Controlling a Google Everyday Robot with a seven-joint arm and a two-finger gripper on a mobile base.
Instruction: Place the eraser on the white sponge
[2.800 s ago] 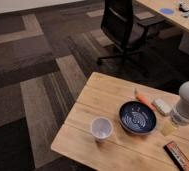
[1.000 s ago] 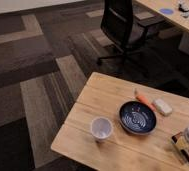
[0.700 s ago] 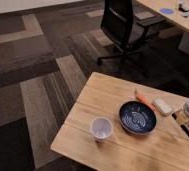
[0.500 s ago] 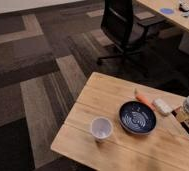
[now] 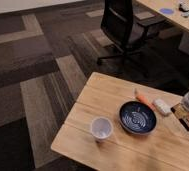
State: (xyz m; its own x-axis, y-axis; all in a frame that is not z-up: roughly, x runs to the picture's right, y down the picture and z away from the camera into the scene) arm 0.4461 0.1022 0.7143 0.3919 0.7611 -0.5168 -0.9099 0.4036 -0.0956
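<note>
The eraser (image 5: 185, 118), a flat dark bar with orange-red edging, hangs tilted well above the table at the right edge of the camera view. My gripper (image 5: 188, 108), below a pale rounded wrist, is shut on its upper end. The white sponge (image 5: 162, 106), a small off-white block, lies on the wooden table (image 5: 98, 95) a little to the left of the eraser, apart from it. The eraser is beside the sponge, not over it.
A blue bowl (image 5: 137, 117) sits mid-table left of the sponge. An orange carrot-like stick (image 5: 144, 99) lies behind the bowl. A white paper cup (image 5: 101, 128) stands near the front left. A black office chair (image 5: 123, 25) stands behind the table.
The eraser lay flat near the table's front right; my gripper came down on it, closed, and has lifted it up and back toward the sponge.
</note>
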